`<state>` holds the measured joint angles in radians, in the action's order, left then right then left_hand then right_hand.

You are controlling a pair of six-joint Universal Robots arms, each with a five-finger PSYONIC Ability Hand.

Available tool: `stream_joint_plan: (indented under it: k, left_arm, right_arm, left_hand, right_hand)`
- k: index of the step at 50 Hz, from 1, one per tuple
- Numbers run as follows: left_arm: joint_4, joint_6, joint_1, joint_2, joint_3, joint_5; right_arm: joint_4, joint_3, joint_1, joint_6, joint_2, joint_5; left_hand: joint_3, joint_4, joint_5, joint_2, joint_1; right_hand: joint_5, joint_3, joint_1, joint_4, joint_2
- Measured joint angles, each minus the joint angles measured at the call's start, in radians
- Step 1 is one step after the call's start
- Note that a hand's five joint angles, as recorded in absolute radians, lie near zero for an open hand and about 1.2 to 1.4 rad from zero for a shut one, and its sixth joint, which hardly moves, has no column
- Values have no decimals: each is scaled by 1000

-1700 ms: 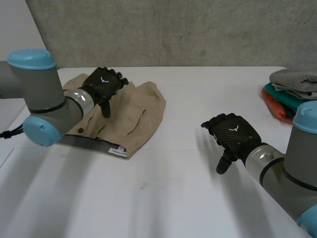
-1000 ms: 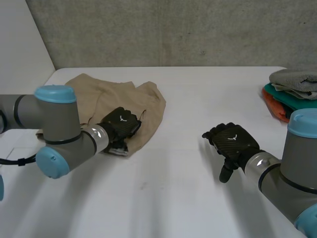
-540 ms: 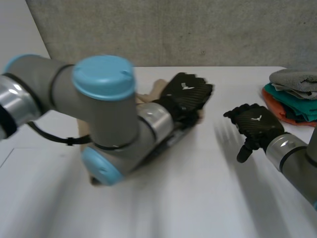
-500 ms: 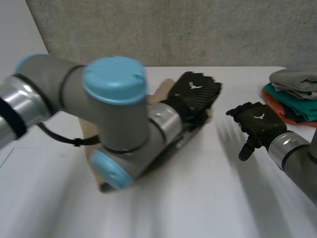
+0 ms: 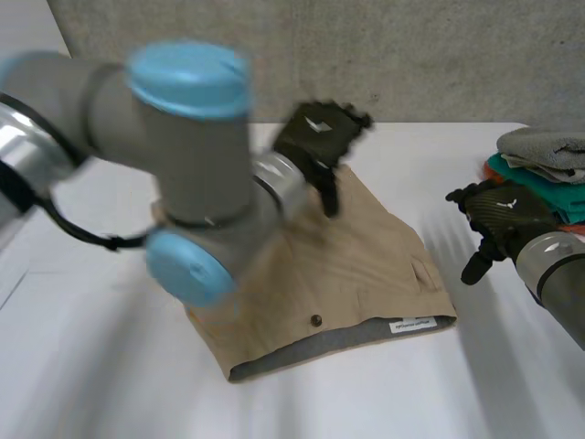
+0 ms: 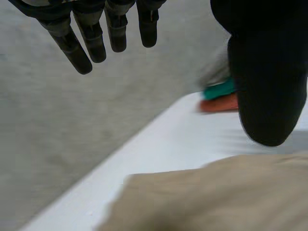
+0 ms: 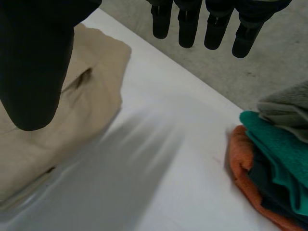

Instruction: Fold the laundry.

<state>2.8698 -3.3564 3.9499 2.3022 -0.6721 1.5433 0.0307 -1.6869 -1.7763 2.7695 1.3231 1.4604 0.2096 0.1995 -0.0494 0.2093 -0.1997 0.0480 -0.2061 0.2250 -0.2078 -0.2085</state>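
The left arm (image 5: pixel 174 174) reaches from the near left across the white table (image 5: pixel 91 366). The left hand (image 5: pixel 315 137) hangs over the far edge of the shorts (image 5: pixel 347 265). In the left wrist view, its fingers (image 6: pixel 91 41) are straight and spread, the thumb (image 6: pixel 267 82) stands well apart from them, and nothing is held; the fingers are clear of the cloth below. The tan shorts lie flat in the middle of the table. The waistband (image 5: pixel 311 347) faces the near edge, with its grey inner side showing. A dark button (image 5: pixel 315 320) sits near the middle of the waistband and a white label (image 5: pixel 411 324) lies at its right end. The right hand (image 5: pixel 498 212) hovers over bare table, just right of the shorts and apart from them. In the right wrist view, its fingers (image 7: pixel 214 24) are straight, the thumb (image 7: pixel 36 62) is apart, and the hand is empty. A stack (image 5: pixel 539 174) of folded grey, teal and orange cloths rests at the far right of the table, near the right hand.
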Motion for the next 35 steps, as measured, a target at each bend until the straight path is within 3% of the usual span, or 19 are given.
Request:
stream_joint_plan:
  k: [4, 10, 16, 21, 23, 27, 29, 32, 33, 35]
  left_arm:
    - [30, -122, 143, -21, -10, -71]
    - [20, -312, 319, 94, 79, -211]
    - [-30, -482, 421, 286, 238, -291]
    - [-54, -592, 457, 422, 359, -294]
    - [-57, -620, 462, 458, 393, -289]
    - [-70, -667, 462, 523, 453, -274]
    - [-82, -675, 458, 537, 464, -269]
    - [-105, -680, 448, 546, 469, -263]
    - [-118, -681, 443, 545, 466, -258]
    - [-136, -681, 435, 536, 456, -247]
  right_arm:
    - [-64, -1, -32, 0, 0, 1]
    - [-124, -18, -79, 7, -23, 13]
    - [-64, -49, -120, 18, -78, 48]
    - [48, -77, -150, 16, -133, 98]
    - [91, -85, -158, 11, -150, 116]
    - [202, -93, -167, -16, -192, 148]
    - [238, -91, -165, -30, -207, 154]
    - [273, -81, -158, -48, -220, 157]
    - [286, -72, -151, -56, -225, 156]
    - [299, -56, -140, -65, -229, 152]
  left_hand:
    - [0, 0, 0, 0, 0]
    - [0, 0, 0, -1, 0]
    - [0, 0, 0, -1, 0]
    - [0, 0, 0, -1, 0]
    - [0, 0, 0, -1, 0]
    - [13, 13, -6, 11, -16]
    - [226, 239, -219, 227, -277]
    - [630, 646, -615, 656, -735]
    - [864, 881, -850, 883, -941]
    - [955, 975, -932, 967, -968]
  right_hand:
    - [0, 0, 0, 1, 0]
    - [0, 0, 0, 0, 0]
    - [0, 0, 0, 1, 0]
    - [11, -13, 10, -11, -12]
    - [96, -106, 98, -102, -112]
    - [566, -606, 591, -602, -615]
    - [841, -865, 844, -864, -876]
    - [931, -966, 874, -972, -963]
    - [937, -973, 874, -980, -963]
    - [938, -975, 874, -981, -963]
